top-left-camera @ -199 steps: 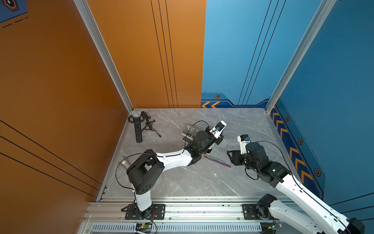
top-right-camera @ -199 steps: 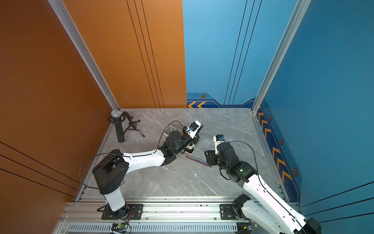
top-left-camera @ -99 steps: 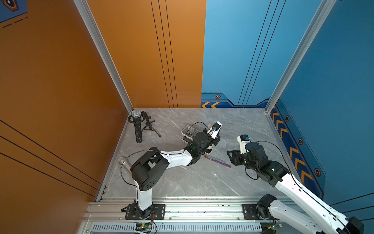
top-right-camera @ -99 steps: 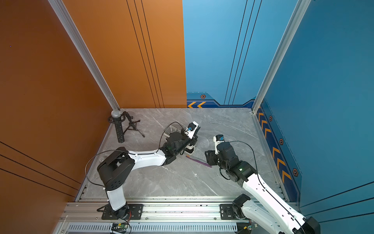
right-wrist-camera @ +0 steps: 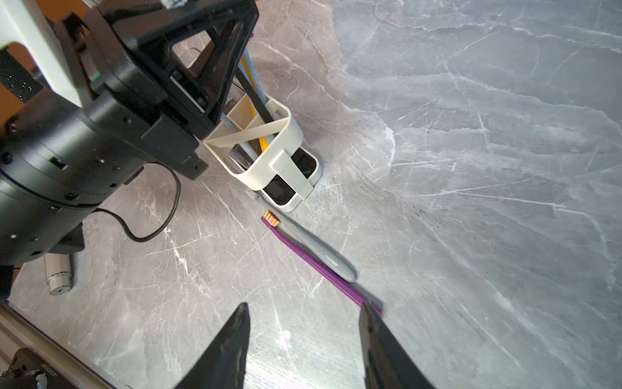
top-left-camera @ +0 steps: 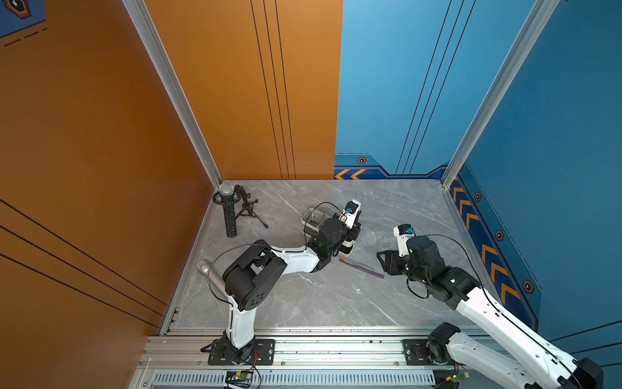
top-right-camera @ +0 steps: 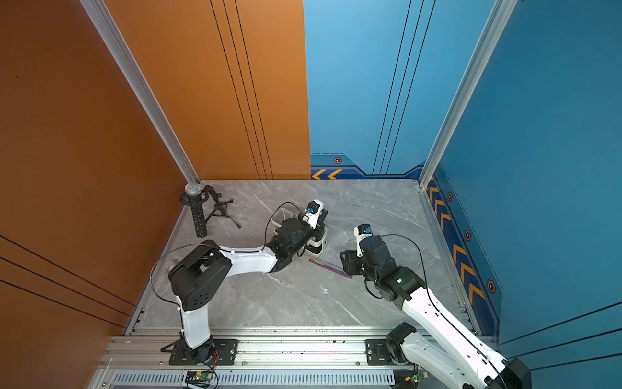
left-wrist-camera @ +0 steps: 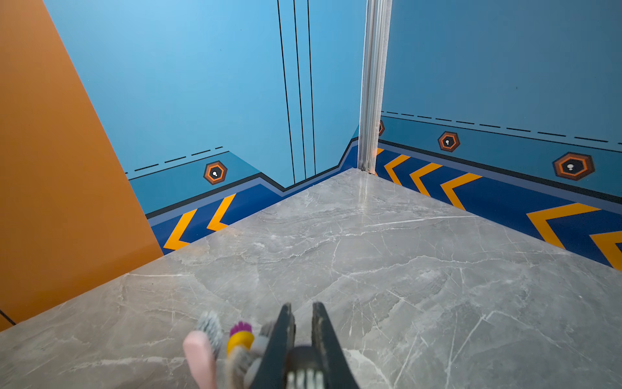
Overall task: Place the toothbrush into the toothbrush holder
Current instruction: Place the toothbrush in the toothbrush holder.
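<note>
The white toothbrush holder [right-wrist-camera: 286,141] stands near the middle of the grey marble table [top-left-camera: 303,303], with its clear cups [top-left-camera: 311,217] on the end toward the back left corner and its divided white compartment on the end toward the front right. The left gripper [left-wrist-camera: 301,306] hangs over that compartment. Its jaws are drawn almost together and pinch a dark toothbrush [right-wrist-camera: 254,96], which stands tilted with its lower end inside one section. Other brushes lean in the compartment beside it, among them a yellow one [left-wrist-camera: 239,338] and a pink one [left-wrist-camera: 198,350]. On the table just beside the holder's front right end lie a purple toothbrush [right-wrist-camera: 357,292] and a grey toothbrush [right-wrist-camera: 313,249], side by side and touching, with their heads toward the holder. The right gripper [right-wrist-camera: 304,304] is well above the table at the far end of the purple handle. Its jaws are spread with only bare table between them, and one fingertip [right-wrist-camera: 370,313] lies over the very end of that handle; it does not touch it. A black microphone stand [top-left-camera: 229,215] is in the back left corner.
</note>
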### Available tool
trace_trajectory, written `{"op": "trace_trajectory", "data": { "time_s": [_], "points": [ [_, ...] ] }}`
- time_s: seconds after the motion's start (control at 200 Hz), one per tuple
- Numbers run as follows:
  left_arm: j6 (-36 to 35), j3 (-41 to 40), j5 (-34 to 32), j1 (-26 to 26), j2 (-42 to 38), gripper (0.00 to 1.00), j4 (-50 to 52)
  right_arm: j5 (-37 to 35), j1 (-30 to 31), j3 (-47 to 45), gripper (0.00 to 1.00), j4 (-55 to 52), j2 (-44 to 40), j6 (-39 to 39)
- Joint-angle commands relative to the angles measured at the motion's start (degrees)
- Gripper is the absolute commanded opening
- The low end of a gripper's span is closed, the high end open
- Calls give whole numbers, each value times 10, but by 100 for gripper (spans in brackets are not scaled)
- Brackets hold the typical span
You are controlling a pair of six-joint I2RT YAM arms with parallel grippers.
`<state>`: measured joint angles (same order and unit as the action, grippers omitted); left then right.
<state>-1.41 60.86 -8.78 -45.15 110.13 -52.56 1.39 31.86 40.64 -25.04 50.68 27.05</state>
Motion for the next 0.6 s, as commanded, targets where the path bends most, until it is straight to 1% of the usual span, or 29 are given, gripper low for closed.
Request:
{"op": "trace_trajectory", "data": {
  "time_s": [0.0,0.41,0.515,0.565,0.596],
  "points": [
    [14,-2,6,7,17,0,-8,9,-2,10,53,-15,11,8],
    [17,-2,16,8,35,0,-8,6,-2,5,53,-15,10,8],
    [16,-3,19,8,35,16,-8,10,-2,3,54,-15,12,8],
    [18,-2,22,8,34,31,-8,13,-3,0,56,-15,17,7],
    [18,-2,25,7,33,35,-8,13,-3,0,56,-16,23,7]
  ]
}}
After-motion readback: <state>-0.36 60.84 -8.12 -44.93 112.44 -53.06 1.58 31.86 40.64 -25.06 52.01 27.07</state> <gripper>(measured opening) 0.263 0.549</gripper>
